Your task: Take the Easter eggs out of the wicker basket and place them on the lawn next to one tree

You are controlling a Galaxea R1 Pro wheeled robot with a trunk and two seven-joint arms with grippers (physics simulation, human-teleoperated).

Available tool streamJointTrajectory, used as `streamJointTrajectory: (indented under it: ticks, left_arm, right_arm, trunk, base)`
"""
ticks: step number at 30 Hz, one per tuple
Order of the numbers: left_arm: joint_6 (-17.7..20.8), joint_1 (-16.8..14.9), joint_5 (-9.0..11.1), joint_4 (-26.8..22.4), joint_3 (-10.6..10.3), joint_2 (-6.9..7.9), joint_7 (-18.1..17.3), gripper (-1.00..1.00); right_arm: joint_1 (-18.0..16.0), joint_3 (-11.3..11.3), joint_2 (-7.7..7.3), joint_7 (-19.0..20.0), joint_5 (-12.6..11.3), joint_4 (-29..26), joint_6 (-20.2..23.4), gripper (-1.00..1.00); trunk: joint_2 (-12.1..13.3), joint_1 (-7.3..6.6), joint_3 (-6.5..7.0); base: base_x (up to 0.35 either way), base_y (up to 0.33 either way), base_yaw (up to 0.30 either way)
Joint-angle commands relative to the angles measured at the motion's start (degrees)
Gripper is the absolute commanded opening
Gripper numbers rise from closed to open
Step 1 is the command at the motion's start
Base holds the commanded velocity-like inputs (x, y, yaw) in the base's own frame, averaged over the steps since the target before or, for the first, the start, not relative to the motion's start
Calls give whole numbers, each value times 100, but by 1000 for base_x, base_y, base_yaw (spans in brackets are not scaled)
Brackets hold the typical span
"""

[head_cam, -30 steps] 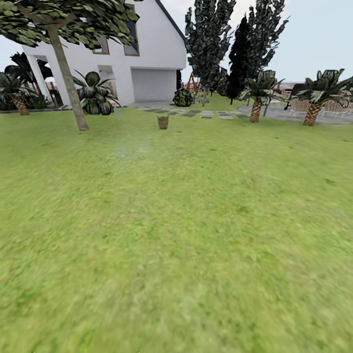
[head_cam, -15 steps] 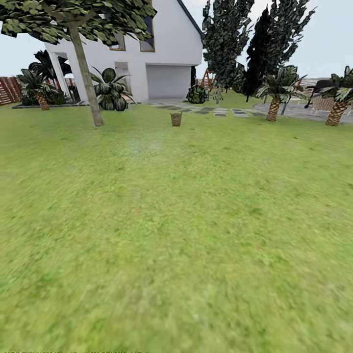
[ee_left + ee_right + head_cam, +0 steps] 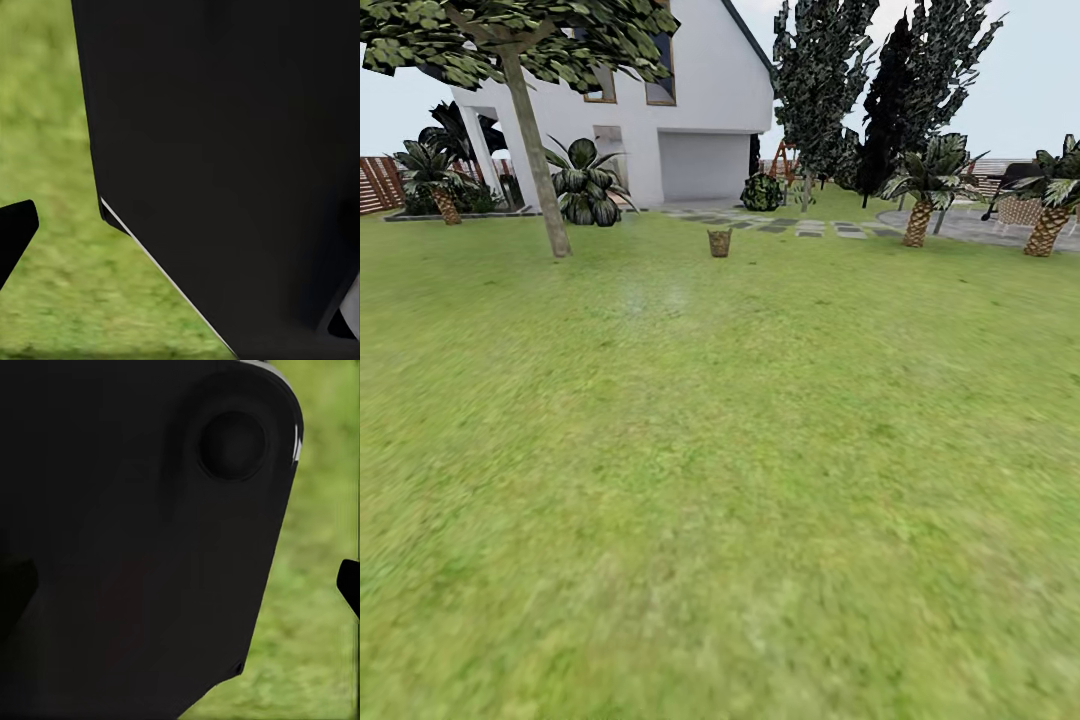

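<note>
From the head view the wicker basket [image 3: 719, 242] stands small and upright far up the lawn [image 3: 720, 480], at about twelve o'clock, just short of a line of grey stepping stones [image 3: 780, 227]; its contents cannot be made out at this range. The tree [image 3: 538, 150] with the pale, slightly leaning trunk rises at about eleven o'clock, to the basket's left and well apart from it, its green crown spreading across the upper corner. Behind both sits a white house [image 3: 680, 110], with tall dark trees [image 3: 860, 90] at one o'clock and short palms [image 3: 920, 200] toward two o'clock. A brown slatted fence [image 3: 375, 185] closes the garden at ten o'clock. In the left wrist view a dark fingertip [image 3: 13, 232] of the left end effector juts in over blurred grass, beside a large black body panel [image 3: 225, 150]; whether its fingers are apart or together cannot be told. In the right wrist view a black housing [image 3: 135, 532] covers most of the frame and a dark tip [image 3: 349, 581] shows over grass; the right end effector's state cannot be told either
</note>
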Motion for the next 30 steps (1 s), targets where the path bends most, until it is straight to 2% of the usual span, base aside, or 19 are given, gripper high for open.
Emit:
streamJointTrajectory:
  ticks: [1, 9, 30]
  left_arm:
    - [-5, 2, 3, -7, 4, 0, -2, 100]
    - [-5, 2, 3, -8, 4, 1, -2, 100]
    - [3, 2, 3, -6, 4, 0, -2, 100]
  right_arm:
    - [-2, -1, -2, -2, 60, 2, -20, 100]
    - [-2, -12, 5, -11, 96, 0, -27, 100]
    - [-2, -21, 9, -11, 87, 0, -27, 100]
  trunk:
    - [-2, 0, -4]
    - [-2, 0, -4]
    - [-2, 0, -4]
  base:
    - [0, 0, 0]
    - [75, 0, 0]
    - [328, 0, 0]
